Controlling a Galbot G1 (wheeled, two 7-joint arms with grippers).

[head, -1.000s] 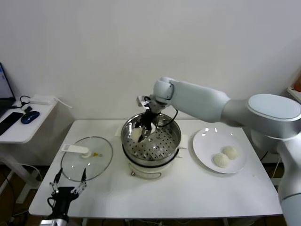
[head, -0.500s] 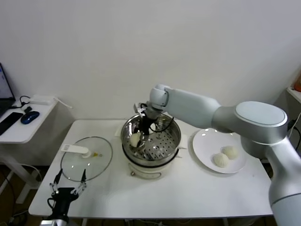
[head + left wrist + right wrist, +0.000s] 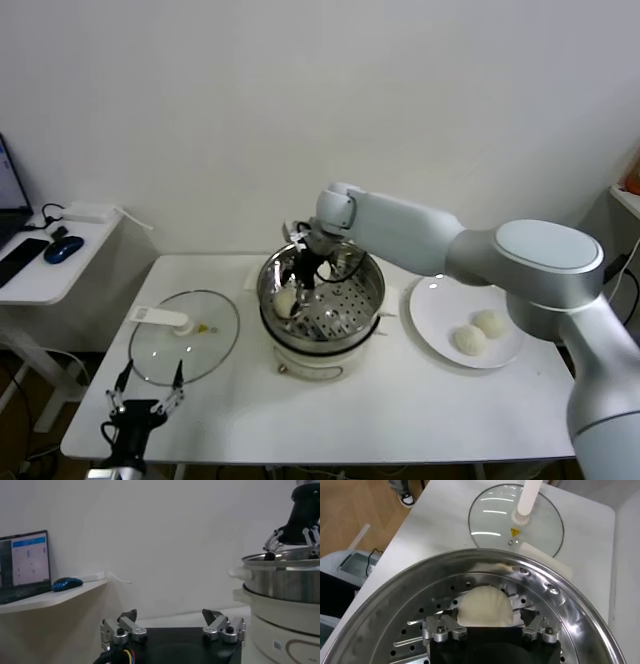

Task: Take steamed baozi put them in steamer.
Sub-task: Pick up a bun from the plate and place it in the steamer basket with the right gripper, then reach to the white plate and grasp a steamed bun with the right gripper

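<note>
Right gripper (image 3: 303, 276) down inside steamer (image 3: 345, 305) at its 9 o'clock wall, fingers spread apart either side of baozi (image 3: 286, 299) resting on perforated floor. Two more baozi (image 3: 480, 332) on white plate (image 3: 432, 318), 3 o'clock of steamer. Glass lid (image 3: 185, 345) at 9 o'clock. Left gripper (image 3: 146, 389) parked at table's front-left edge, fingers apart, empty.

Since a second ago the right gripper (image 3: 298, 283) has sunk deeper into the round shiny steel steamer basket (image 3: 368, 291), left of frame centre, and spread its jaws around the cream-white bun (image 3: 285, 301).
</note>
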